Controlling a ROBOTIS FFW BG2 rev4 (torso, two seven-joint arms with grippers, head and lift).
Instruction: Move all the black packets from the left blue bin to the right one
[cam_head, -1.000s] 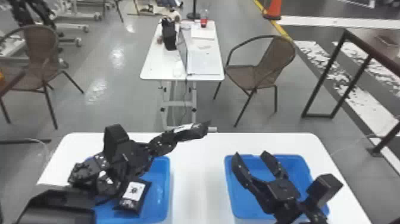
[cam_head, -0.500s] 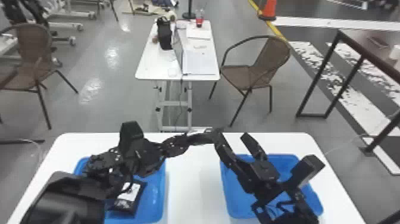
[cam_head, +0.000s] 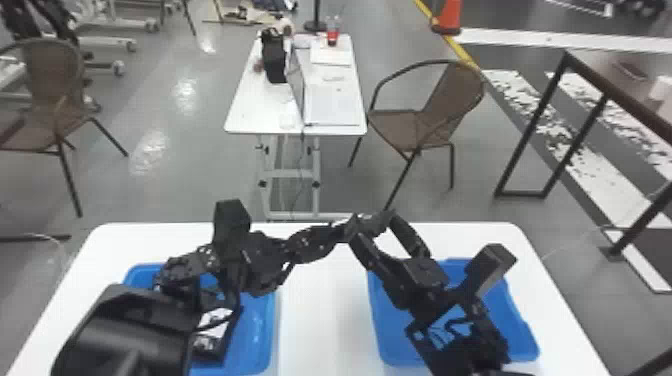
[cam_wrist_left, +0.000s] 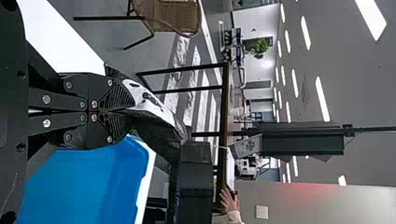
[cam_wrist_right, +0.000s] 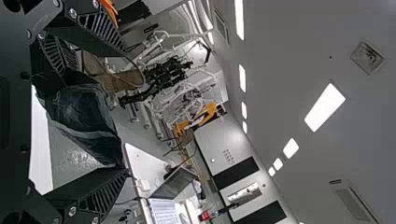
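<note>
My left gripper (cam_head: 342, 231) stands above the table between the two bins, its fingers shut on a black packet (cam_head: 371, 224) with a white label. The left wrist view shows the left gripper (cam_wrist_left: 122, 108) pinching one end of the packet (cam_wrist_left: 154, 109). Coming from the other side, my right gripper (cam_head: 374, 229) is open around the packet's free end. In the right wrist view the right gripper (cam_wrist_right: 125, 109) has its fingers wide apart, with the packet (cam_wrist_right: 84, 114) between them. Another black packet (cam_head: 212, 335) lies in the left blue bin (cam_head: 262, 325), partly hidden by the left arm.
The right blue bin (cam_head: 395, 325) sits under the right arm. Both bins stand on a white table (cam_head: 325, 310). Beyond it are a smaller white table (cam_head: 255, 105) with a laptop, and brown chairs (cam_head: 430, 120).
The right gripper has moved left and away from the robot, from over the right bin to around the packet's free end. The left gripper, holding the packet, has shifted slightly right.
</note>
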